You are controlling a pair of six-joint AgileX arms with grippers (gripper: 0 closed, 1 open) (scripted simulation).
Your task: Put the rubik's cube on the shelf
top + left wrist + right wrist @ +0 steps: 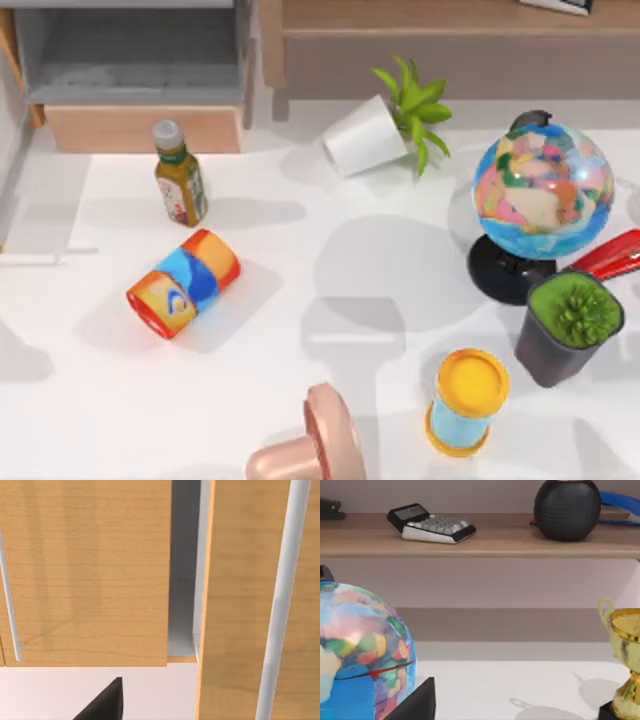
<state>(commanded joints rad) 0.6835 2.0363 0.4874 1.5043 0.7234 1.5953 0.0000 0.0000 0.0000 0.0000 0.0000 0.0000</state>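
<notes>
Rubik's cube unseen among bench clutter; long light-wood shelf (430,18) at back, free to receive it. Hands' state: both empty.

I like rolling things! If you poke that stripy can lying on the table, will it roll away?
Probably. The can lies on its round side on the flat table, so a sideways nudge would likely roll it. Pushed on an end, it would more likely slide.
</notes>
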